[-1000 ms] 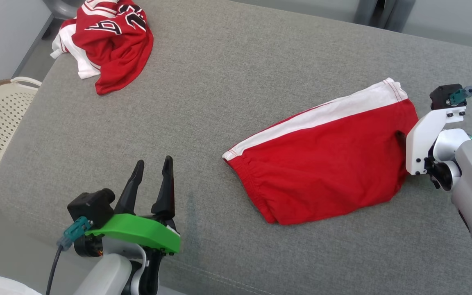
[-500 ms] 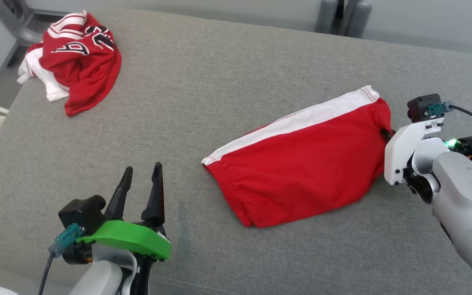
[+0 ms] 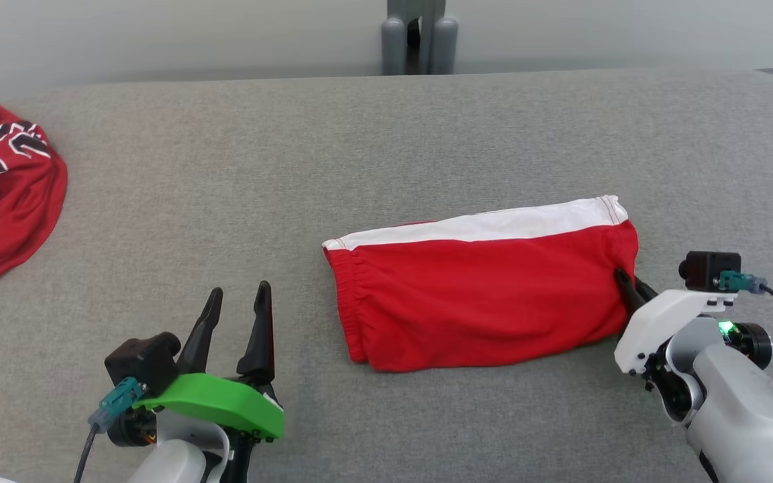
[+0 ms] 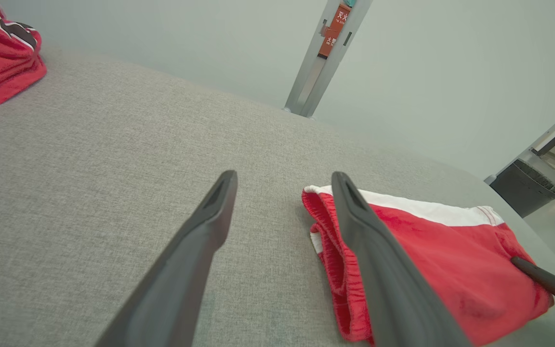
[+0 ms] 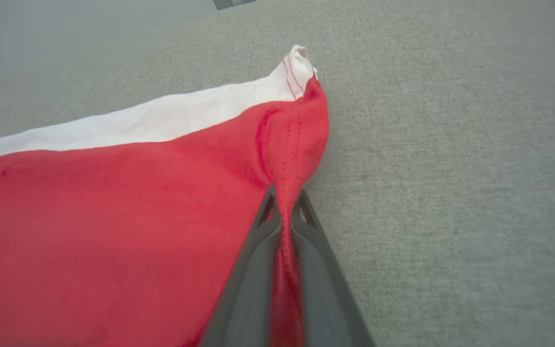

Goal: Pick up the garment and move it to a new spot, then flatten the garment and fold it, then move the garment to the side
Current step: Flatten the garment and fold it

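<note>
The garment [image 3: 480, 295] is a pair of red shorts with a white side stripe, folded flat on the grey cushion, right of centre. My right gripper [image 3: 623, 280] is shut on its right hem; the right wrist view shows red cloth [image 5: 284, 226] pinched between the two dark fingers. The left gripper [image 3: 239, 303] stands open near the front edge, left of the garment's elastic waistband [image 4: 328, 250], with nothing between its fingers. In the left wrist view a fingertip of the right gripper [image 4: 542, 282] touches the far end of the shorts.
A crumpled red and white jersey [image 3: 4, 181] lies at the cushion's far left. The grey cushion [image 3: 292, 168] stretches wide behind the shorts. A grey post [image 3: 420, 37] stands behind it by the wall, and a dark bin [image 4: 525, 190] sits on the floor to the right.
The right gripper has shut on the garment's right hem. The head camera has turned, so the whole picture shifted and the shorts now lie level. The left gripper stays open.
</note>
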Controlling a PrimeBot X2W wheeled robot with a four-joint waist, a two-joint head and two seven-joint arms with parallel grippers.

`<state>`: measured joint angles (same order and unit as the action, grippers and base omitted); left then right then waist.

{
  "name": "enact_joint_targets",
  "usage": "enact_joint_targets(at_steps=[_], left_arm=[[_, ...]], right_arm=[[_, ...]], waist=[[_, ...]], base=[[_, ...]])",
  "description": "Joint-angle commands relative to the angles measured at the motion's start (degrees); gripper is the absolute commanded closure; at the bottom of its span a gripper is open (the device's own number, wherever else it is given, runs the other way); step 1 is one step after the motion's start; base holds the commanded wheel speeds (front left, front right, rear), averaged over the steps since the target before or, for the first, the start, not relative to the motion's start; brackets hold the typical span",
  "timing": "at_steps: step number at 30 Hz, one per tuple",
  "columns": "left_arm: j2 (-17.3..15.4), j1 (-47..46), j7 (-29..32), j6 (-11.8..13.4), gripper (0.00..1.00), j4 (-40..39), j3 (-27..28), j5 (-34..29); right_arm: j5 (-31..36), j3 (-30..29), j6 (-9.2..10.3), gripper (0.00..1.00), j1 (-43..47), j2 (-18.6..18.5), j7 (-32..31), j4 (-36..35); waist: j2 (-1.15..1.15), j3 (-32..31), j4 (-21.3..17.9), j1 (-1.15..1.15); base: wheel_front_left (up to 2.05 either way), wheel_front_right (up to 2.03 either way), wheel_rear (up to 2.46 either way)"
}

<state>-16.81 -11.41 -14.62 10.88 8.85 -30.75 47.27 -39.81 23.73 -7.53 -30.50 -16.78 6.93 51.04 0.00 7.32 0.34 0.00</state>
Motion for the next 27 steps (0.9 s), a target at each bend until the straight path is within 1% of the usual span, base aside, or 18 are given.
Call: enact_joint_targets(at_steps=[1,3,7,11,14,19,23,27], left_arm=[[-0.26,0.92,0.13,0.40,0.00,0.02,-0.01,-0.20],[-0.32,0.97,0.13,0.42,0.00,-0.01,-0.11,-0.29],[-0.41,1.15,0.21,0.38,0.00,0.06,-0.50,-0.47],[-0.41,1.39,0.21,0.34,0.00,0.28,-0.64,-0.29],[-0.10,1.48,0.11,0.37,0.00,0.41,-0.62,-0.18],[0.45,1.54,-0.07,0.08,0.00,0.64,-0.74,-0.19],[0.63,1.50,-0.12,-0.05,0.00,0.75,-0.68,-0.20],[0.77,1.31,-0.11,-0.26,0.00,0.82,-0.54,-0.21]], right_arm=[[-0.43,-0.89,0.08,1.00,1.61,0.91,1.12,-0.60],[0.19,-2.39,0.08,1.00,3.12,1.62,2.30,-1.13],[1.57,-4.56,0.08,1.00,5.09,3.18,2.74,-2.53],[3.80,-6.07,0.07,1.00,5.74,4.16,2.53,-4.77],[5.58,-6.52,0.06,1.00,5.53,5.24,1.76,-7.76],[8.04,-5.41,0.06,1.00,5.45,7.97,-0.98,-15.48],[8.35,-3.72,0.05,1.00,6.25,10.18,-4.45,-21.42],[8.99,-1.65,0.05,1.00,6.62,11.73,-7.63,-23.59]], waist=[[0.00,-1.45,-4.03,0.00],[0.00,-1.61,-4.40,0.00],[0.00,-1.88,-4.25,0.00],[0.00,-2.43,-2.99,0.00],[0.00,-3.08,-1.50,0.00],[0.00,-4.17,1.73,0.00],[0.00,-4.59,4.63,0.00],[0.00,-4.51,7.44,0.00]], base=[[0.00,0.00,0.00],[0.00,0.00,0.00],[0.00,0.00,0.00],[0.00,0.00,0.00],[0.00,0.00,0.00],[0.00,0.00,0.00],[0.00,0.00,0.00],[0.00,0.00,0.00]])
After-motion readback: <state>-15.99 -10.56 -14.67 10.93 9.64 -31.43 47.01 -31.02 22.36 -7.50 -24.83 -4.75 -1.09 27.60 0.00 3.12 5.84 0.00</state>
